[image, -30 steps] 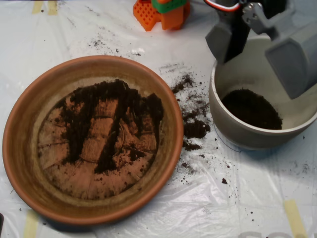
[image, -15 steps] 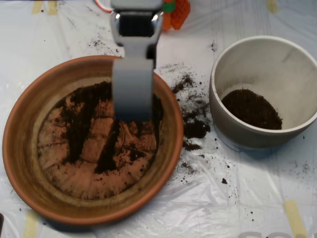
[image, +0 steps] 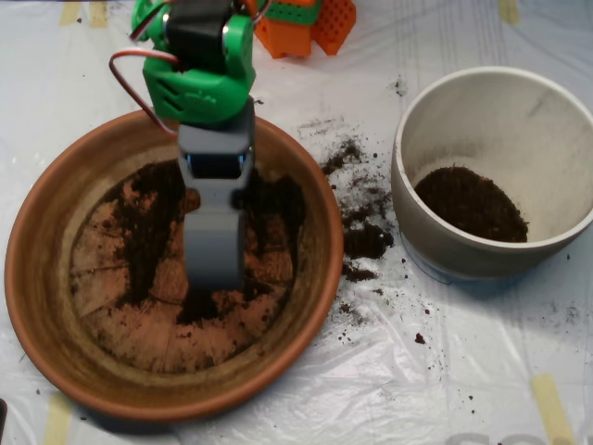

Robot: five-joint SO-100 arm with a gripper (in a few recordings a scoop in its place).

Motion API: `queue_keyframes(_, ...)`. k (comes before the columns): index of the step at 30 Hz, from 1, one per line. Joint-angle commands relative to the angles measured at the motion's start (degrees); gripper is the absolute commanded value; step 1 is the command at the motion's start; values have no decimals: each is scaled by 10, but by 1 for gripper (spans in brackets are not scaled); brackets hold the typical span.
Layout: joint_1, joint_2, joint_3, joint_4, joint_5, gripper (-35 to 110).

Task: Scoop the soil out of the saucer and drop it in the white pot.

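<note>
The terracotta saucer (image: 37,306) fills the left half of the overhead view. Dark soil (image: 148,232) lies in streaks across its floor, with bare orange patches between them. My grey scoop (image: 215,269) hangs from the green arm over the middle of the saucer. Its tip hangs just above the soil near the centre and hides part of it. The white pot (image: 408,213) stands to the right, apart from the saucer, with a mound of soil (image: 471,204) on its bottom.
Spilled soil crumbs (image: 366,241) lie on the white plastic sheet between saucer and pot. Orange and green arm base parts (image: 310,23) sit at the top edge. Tape strips mark the sheet at the corners.
The scoop swung left from above the white pot to the saucer, then moved farther down and forward over the soil. The soil in the pot is unchanged.
</note>
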Motion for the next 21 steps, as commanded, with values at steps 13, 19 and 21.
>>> queue_keyframes(13,27,-36,40,7,-18,55)
queue_keyframes(19,33,-30,83,-14,-12,54)
queue_keyframes(21,42,-24,101,-36,-8,54)
